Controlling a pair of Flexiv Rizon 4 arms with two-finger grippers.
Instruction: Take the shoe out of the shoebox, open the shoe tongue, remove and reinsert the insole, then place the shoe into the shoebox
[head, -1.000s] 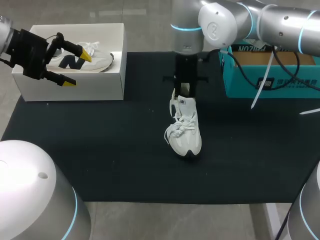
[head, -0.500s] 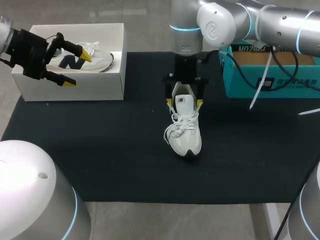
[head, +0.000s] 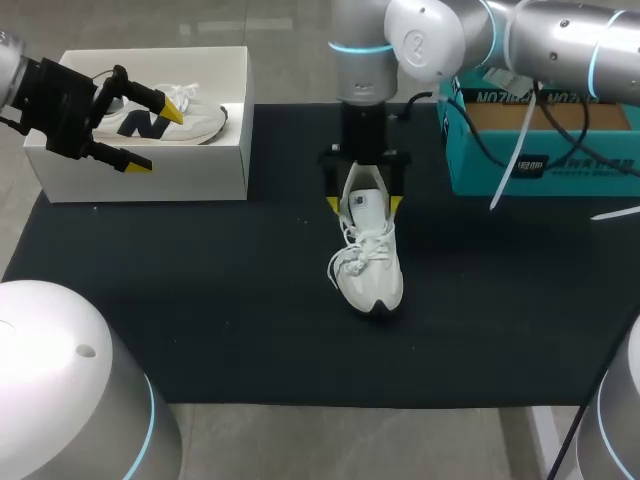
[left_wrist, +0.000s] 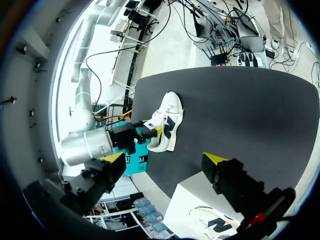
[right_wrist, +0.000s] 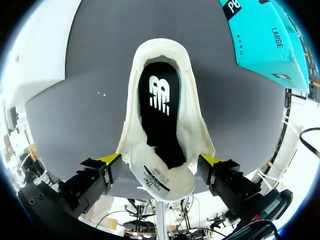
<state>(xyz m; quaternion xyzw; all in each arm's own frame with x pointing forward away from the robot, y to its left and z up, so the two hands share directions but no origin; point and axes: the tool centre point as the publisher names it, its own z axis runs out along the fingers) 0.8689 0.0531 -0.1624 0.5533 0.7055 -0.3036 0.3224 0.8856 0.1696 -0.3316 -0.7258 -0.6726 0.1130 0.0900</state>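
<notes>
Shoe (head: 367, 262) is my landmark: it stands upright on the black mat (head: 200, 300), out of its box, toe toward me. Well to the left of the shoe is the white shoebox (head: 150, 175) with a second shoe (head: 205, 118) inside, and my left gripper (head: 155, 137) hovers over that box, fingers spread wide and holding nothing. Directly above the shoe hangs my right gripper (head: 364, 205), also wide and empty, one yellow tip just beside each flank at the throat; I can't tell whether they brush the upper. I judge the tongue step still going on and the insole pull to come after it. To do it well I'd narrow the fingers, drop into the mouth at the heel end, pinch only the insole (right_wrist: 159, 115) edge and not the collar, then peel slowly, since nothing pins the shoe down and it could lift along. The shoe itself is white with loose laces (head: 362, 255), its tongue (right_wrist: 160, 182) drawn forward, its black insole lying flat inside. To the right of the shoe sits a teal box (head: 540, 165).
</notes>
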